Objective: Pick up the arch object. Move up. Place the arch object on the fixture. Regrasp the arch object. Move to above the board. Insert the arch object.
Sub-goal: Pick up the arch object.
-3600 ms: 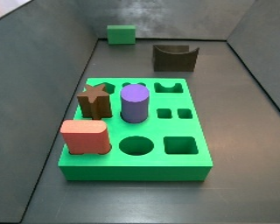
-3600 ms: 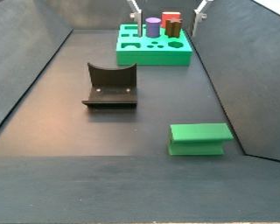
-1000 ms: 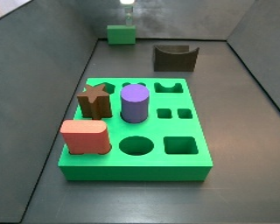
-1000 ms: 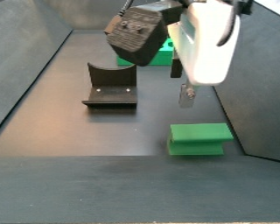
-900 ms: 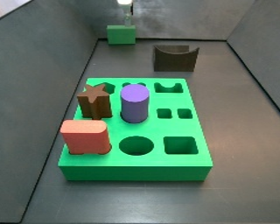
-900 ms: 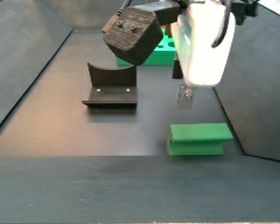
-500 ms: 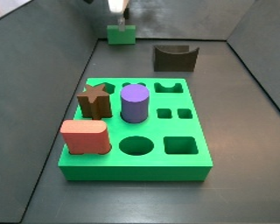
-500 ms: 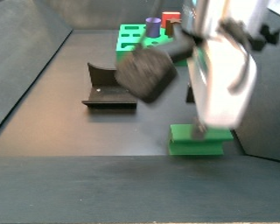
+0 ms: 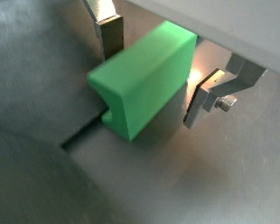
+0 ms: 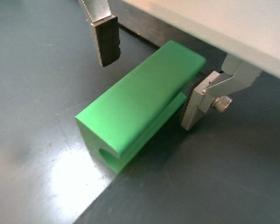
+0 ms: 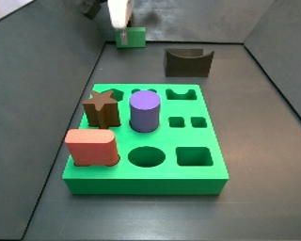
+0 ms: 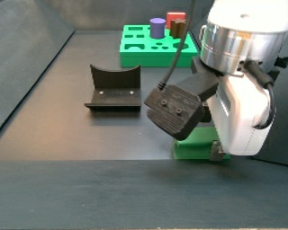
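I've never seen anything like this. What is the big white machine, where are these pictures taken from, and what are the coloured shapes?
The white machine is a robot arm ending in a two-finger gripper. Two cameras sit beside the table; two ride on its wrist. In both wrist views its silver fingers stand either side of the arch object, a small green block on the floor, apparently not squeezing it yet. Elsewhere lie the board, holding a brown star, purple cylinder and pink block, and the dark fixture.
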